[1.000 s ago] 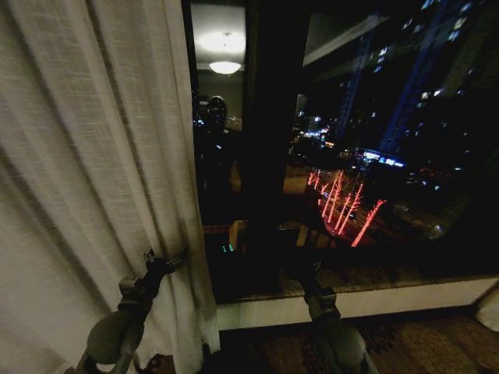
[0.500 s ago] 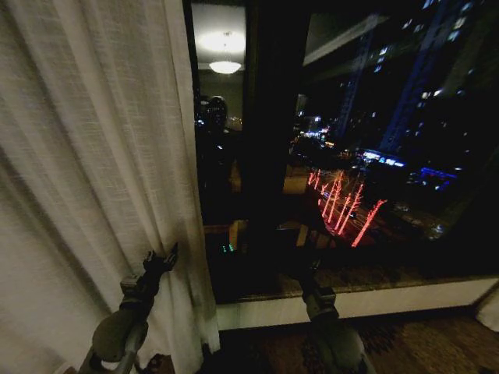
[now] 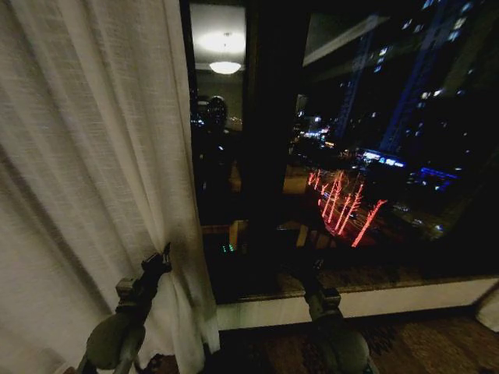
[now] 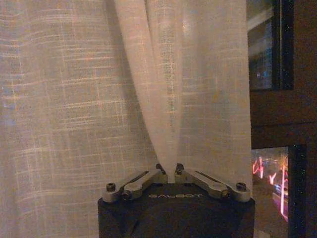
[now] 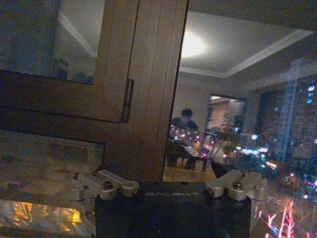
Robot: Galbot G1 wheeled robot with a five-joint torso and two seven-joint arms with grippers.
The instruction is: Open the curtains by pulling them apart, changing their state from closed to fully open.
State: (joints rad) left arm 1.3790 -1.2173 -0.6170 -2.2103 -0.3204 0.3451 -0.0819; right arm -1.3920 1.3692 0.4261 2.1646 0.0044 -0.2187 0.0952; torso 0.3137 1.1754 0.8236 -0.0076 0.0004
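Cream-white sheer fabric fills the left of the head view: one panel of the curtains point(image 3: 93, 179), hanging in vertical pleats from top to floor. Its inner edge falls beside the dark window frame point(image 3: 261, 140), and most of the glass to its right is bare, showing city lights at night. A scrap of pale fabric shows at the lower right corner; whether it is the other panel cannot be told.

The left hand point(image 3: 158, 262) sits low against the panel's inner edge. In the left wrist view the left hand point(image 4: 169, 169) has its fingers drawn together, pinching one fold of the cloth. A second ago this hand's fingers were still open; they have since closed on the cloth. That suggests the left panel is only just gripped, and not yet being drawn.

The right hand point(image 3: 308, 273) waits low before the window sill point(image 3: 390, 296), its fingers spread wide and empty.
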